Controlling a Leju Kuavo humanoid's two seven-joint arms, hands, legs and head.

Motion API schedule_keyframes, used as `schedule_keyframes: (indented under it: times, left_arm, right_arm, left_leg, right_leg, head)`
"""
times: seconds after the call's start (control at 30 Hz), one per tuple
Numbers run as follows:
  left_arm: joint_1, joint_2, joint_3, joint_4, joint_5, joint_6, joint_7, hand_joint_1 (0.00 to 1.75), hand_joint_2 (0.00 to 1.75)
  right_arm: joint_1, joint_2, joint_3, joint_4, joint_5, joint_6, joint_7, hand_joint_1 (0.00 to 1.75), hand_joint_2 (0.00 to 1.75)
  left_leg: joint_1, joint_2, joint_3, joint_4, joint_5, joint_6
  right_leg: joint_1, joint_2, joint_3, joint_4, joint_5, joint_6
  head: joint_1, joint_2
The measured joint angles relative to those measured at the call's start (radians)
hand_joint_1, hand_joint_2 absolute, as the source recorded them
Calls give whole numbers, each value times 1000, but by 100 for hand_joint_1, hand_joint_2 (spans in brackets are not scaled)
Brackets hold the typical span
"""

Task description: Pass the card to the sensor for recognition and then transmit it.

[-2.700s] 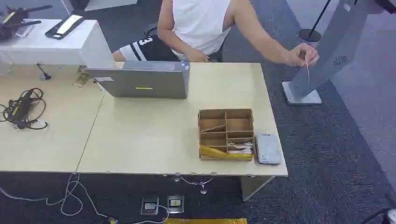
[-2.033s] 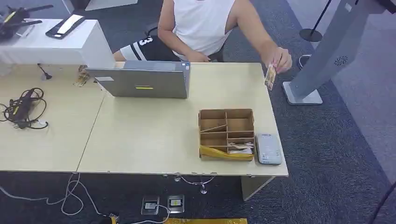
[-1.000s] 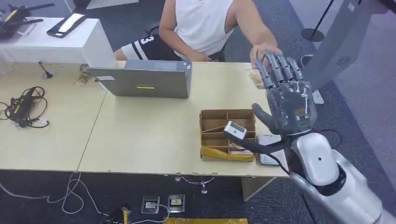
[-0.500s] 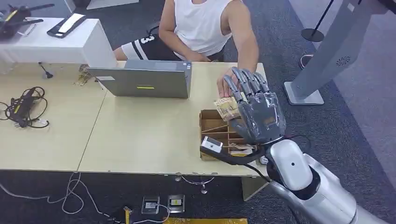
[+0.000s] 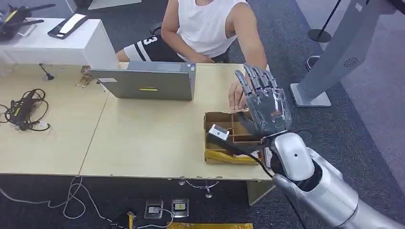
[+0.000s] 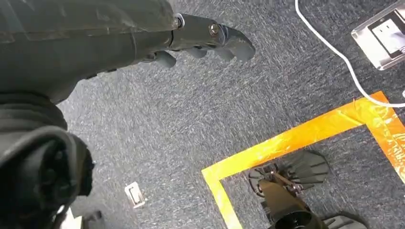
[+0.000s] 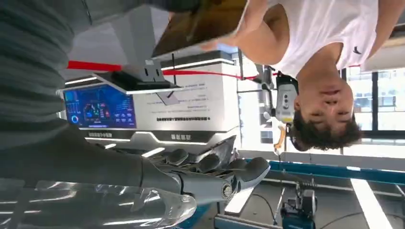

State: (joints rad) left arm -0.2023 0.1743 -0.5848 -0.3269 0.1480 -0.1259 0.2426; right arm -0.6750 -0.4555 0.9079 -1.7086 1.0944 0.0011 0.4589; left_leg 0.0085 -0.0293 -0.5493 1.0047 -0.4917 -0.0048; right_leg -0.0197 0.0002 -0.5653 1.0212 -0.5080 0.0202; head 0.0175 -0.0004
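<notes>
Right hand [image 5: 265,107] raised, card hidden

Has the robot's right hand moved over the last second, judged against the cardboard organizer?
Yes. The right hand has shifted slightly away from the robot and now hovers over the cardboard organizer.

1. From my head, even bright overhead light falls on the table [image 5: 143,138], with soft faint shadows.
2. My right wrist view faces glaring windows [image 7: 382,100]; my fingers [image 7: 215,167] sit dark and backlit.
3. My left wrist view of the carpet [image 6: 191,119] is sharp, with the near cover blurred.
</notes>
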Motion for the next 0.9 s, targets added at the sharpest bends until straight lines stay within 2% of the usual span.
schedule_keyframes:
  times: [0.9]
  left_arm:
    - [0,-2,0,-14,-36,0,12,0,0]
  right_arm:
    - [-17,10,-2,76,-31,-11,-2,175,175]
  left_leg:
    - [0,0,0,0,0,0]
  right_leg:
    - [0,0,0,0,0,0]
  head:
    - [0,0]
